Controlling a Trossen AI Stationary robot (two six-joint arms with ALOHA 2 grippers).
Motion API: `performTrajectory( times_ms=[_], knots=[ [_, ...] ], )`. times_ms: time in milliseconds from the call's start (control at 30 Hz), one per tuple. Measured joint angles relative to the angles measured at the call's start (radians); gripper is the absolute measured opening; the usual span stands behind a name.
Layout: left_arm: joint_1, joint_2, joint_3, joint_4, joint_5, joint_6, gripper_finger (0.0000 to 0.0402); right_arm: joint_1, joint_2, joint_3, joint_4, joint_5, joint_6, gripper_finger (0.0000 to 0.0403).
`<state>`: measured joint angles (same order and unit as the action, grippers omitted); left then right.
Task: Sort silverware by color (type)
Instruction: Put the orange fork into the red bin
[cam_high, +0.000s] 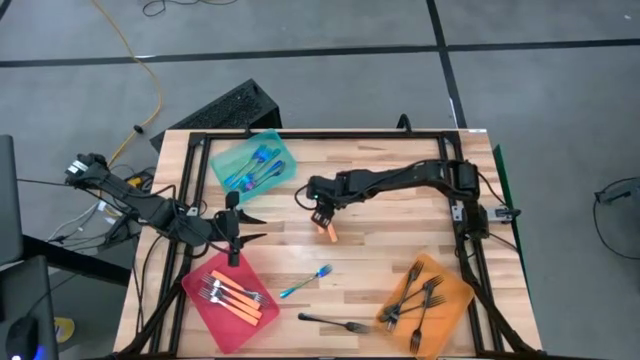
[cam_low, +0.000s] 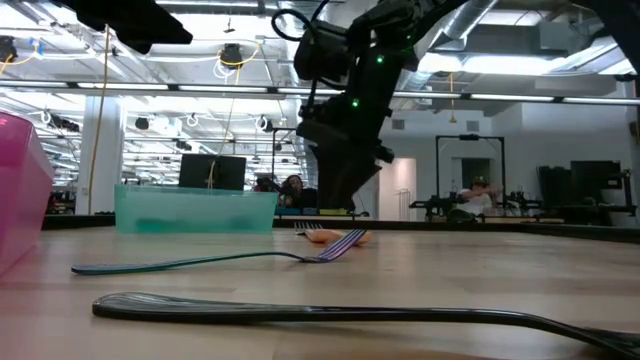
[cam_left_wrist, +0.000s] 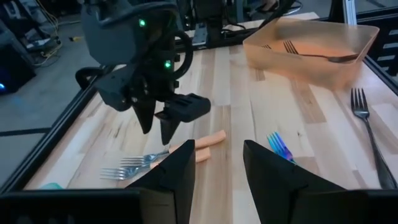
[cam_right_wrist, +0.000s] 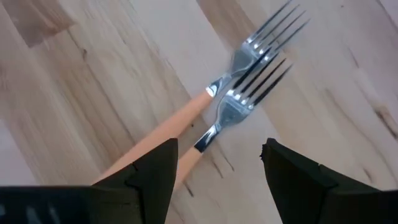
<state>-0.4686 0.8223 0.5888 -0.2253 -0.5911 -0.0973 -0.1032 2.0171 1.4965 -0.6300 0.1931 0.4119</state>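
Jaws on my right gripper (cam_high: 322, 212) are spread wide and empty — it hangs just above two orange-handled forks (cam_right_wrist: 211, 118) lying side by side mid-table. Left gripper (cam_high: 250, 226) sits parted, holding nothing, at the left by the red tray (cam_high: 205, 310). A blue fork (cam_high: 305, 282) and a black fork (cam_high: 335, 322) lie loose on the near side — between the red and orange tray (cam_high: 460, 292).

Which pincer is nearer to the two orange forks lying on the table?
Right. The right pincer hangs open just above the orange forks; the left pincer waits open farther off, beside the red tray.
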Motion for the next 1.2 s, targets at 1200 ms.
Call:
performTrajectory(
  times_ms=[1200],
  knots=[
    [0.0,0.0,0.0,0.06,-0.053,0.01,0.0121,0.045,-0.002,-0.227,0.269,0.158,0.186,0.0255]
  ],
)
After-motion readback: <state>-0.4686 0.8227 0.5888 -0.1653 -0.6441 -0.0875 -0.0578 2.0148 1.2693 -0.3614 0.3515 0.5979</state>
